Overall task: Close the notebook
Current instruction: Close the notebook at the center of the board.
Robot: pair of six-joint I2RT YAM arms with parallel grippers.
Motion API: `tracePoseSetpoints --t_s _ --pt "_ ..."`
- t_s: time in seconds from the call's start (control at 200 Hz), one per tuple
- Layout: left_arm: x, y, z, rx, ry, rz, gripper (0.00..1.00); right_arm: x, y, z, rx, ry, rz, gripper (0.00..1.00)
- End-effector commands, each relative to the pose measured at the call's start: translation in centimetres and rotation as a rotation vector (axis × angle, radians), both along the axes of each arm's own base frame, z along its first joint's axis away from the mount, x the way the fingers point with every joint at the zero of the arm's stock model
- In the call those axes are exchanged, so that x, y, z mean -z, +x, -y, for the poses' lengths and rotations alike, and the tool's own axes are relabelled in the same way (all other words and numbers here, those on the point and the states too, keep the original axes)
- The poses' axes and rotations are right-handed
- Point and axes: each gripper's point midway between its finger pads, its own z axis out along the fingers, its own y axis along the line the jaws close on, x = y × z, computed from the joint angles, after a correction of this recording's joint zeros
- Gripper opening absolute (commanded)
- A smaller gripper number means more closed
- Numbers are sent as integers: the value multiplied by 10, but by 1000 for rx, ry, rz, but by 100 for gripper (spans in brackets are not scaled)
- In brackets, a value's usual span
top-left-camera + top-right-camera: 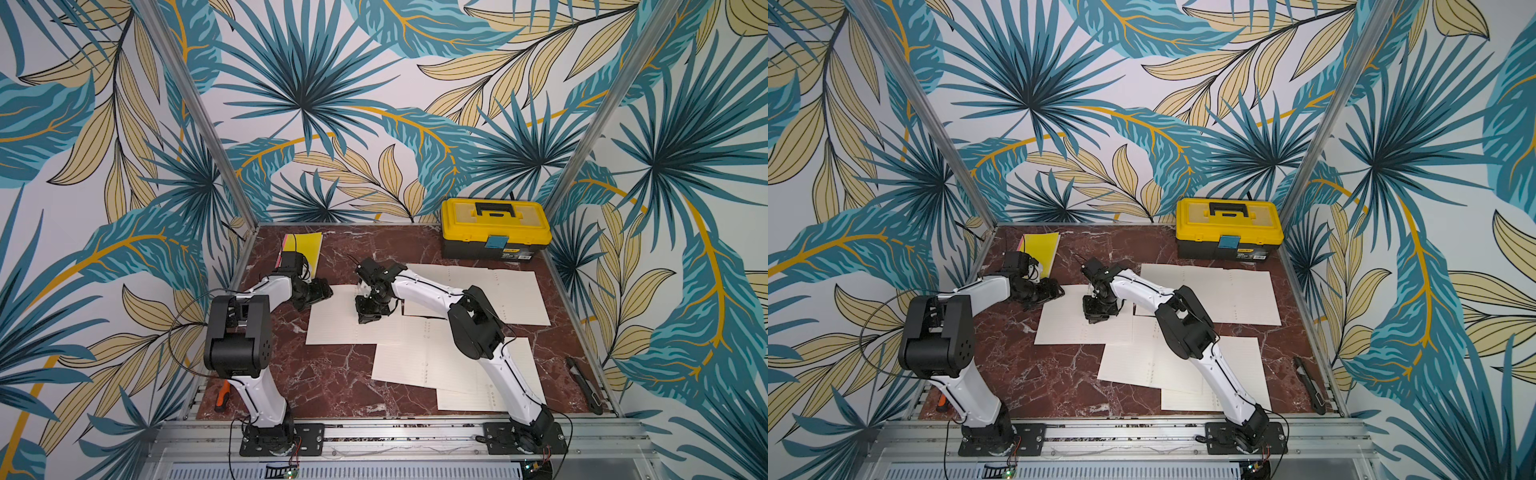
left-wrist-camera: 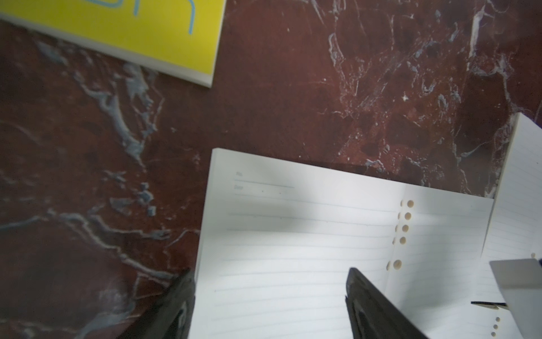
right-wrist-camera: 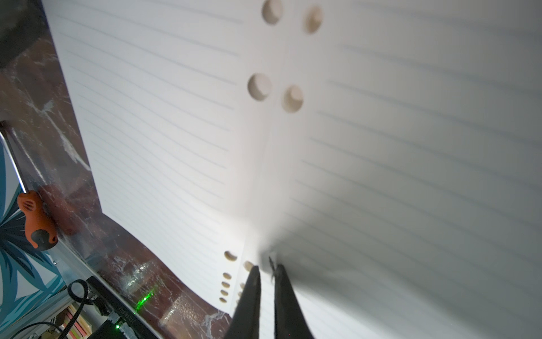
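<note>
Left gripper (image 2: 269, 271) gapes astride an edge of the notebook (image 2: 293, 234); right gripper (image 3: 265, 267) sits narrow.

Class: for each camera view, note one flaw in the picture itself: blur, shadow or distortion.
In both top views, the frame posts splay outward, wide-angle distortion; left wrist view: the table looks smeared, a grey shadow crosses the notebook; right wrist view: the right gripper throws a soft dark shadow.

The notebook (image 1: 332, 328) lies open on the red marble table (image 1: 332, 386), near its middle. White lined pages face up, punched holes running along the centre fold.
</note>
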Motion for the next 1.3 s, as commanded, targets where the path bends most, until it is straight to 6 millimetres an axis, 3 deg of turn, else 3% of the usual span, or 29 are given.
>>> tracePoseSetpoints --t_s 0.0,0.476,0.771,1.061,1.292 --pt "7 -29 28 51 -132 -91 81 41 -10 16 20 -102 -64 13" --pt "-7 -30 50 100 -275 -53 81 41 -9 12 25 -89 -71 13" --pt "-29 -28 66 150 -386 17 81 32 -9 5 14 -37 -62 13" --pt "-48 -27 76 191 -455 64 81 -13 -1 -1 -1 72 31 14" --pt "-52 -25 85 223 -480 63 82 -41 6 16 29 66 84 14"
